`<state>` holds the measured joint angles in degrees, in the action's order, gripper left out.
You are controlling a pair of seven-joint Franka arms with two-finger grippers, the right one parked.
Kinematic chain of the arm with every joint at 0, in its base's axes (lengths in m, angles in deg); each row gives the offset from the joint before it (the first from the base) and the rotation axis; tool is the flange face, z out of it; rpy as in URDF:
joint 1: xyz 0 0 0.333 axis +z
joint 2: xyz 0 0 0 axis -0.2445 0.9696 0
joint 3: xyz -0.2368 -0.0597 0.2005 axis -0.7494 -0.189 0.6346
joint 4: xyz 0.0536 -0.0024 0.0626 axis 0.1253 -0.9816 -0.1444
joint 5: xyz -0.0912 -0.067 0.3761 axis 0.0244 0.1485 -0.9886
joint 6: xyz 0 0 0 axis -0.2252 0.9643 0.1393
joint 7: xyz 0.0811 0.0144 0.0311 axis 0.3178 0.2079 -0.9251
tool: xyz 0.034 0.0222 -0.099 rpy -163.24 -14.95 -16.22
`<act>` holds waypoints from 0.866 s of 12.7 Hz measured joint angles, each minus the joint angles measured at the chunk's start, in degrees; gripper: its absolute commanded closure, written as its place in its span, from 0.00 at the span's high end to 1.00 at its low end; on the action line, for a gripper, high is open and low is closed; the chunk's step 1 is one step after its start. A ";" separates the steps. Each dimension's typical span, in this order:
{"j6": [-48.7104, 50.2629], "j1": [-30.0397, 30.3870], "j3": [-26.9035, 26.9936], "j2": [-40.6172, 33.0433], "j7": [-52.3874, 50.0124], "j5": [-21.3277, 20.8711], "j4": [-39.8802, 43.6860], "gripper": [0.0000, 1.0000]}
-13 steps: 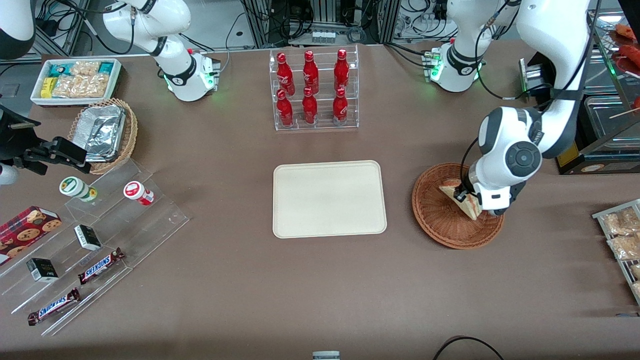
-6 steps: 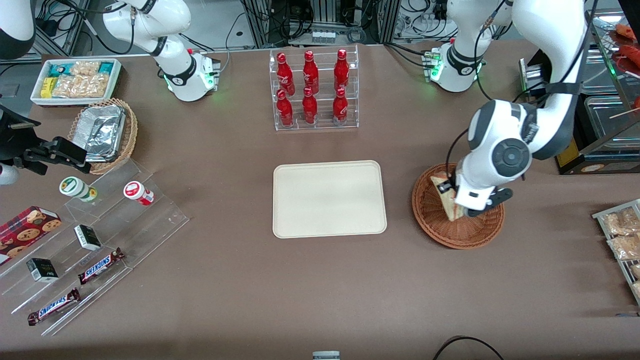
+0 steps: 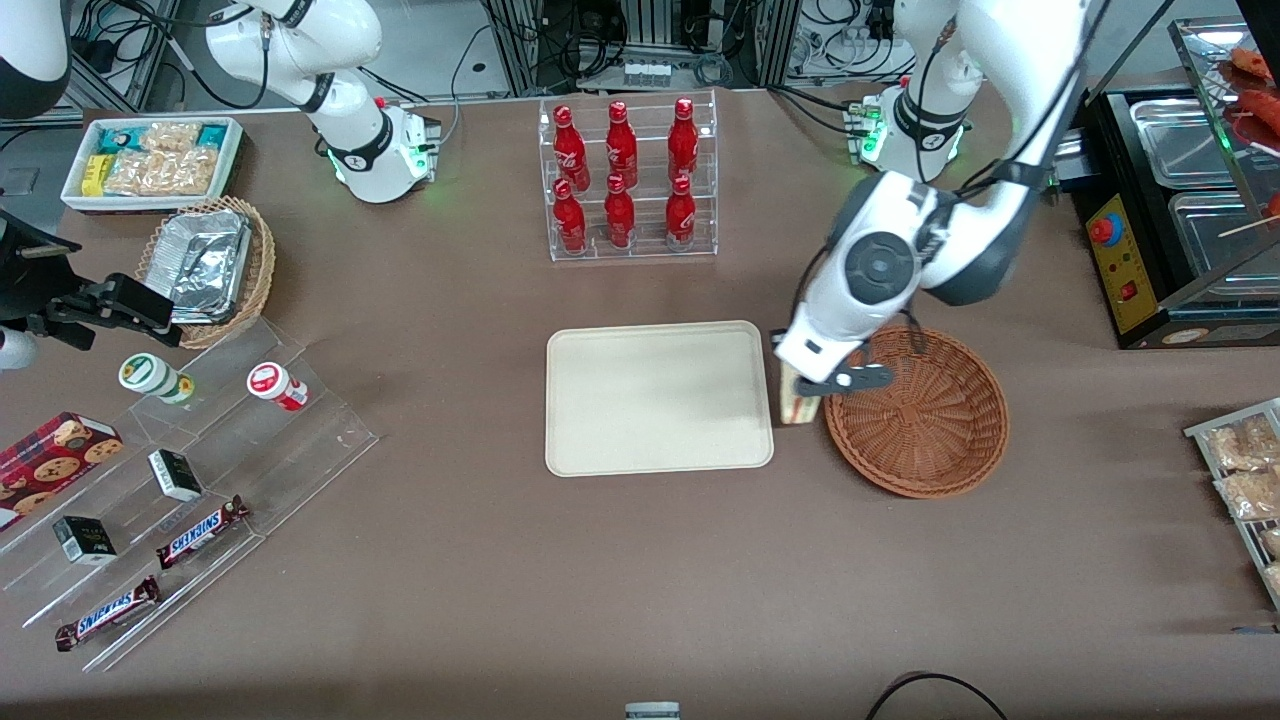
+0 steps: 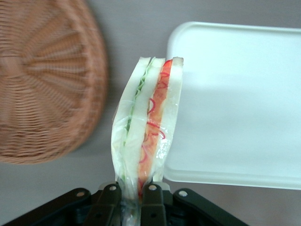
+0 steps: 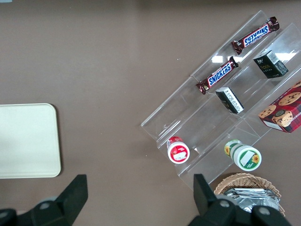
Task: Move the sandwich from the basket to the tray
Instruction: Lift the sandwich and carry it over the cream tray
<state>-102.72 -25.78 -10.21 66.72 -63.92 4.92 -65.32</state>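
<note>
Tool [image 4: 134, 195] pinching sandwich [image 4: 148, 122] between basket [image 3: 925, 420] and tray [image 3: 655, 400], above table

Brown table [image 3: 500, 600], cable-strewn equipment racks [image 3: 650, 40] at its edge, even light

red bottles in clear rack [image 3: 625, 180], foil trays in tan basket [image 3: 205, 262], Snickers bars [image 3: 200, 530]
</note>
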 measured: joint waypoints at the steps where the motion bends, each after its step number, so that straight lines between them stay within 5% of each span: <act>1: -1.30 -1.79 -0.12 1.40 -2.25 -0.32 0.56 0.04; 8: -3.85 -12.41 -0.17 15.74 -24.90 -10.66 14.84 0.04; 11: -2.25 -15.93 -0.15 20.62 -30.21 -11.80 21.33 0.04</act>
<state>-104.97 -41.71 -10.36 87.33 -94.13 -6.88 -43.99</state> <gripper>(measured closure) 0.863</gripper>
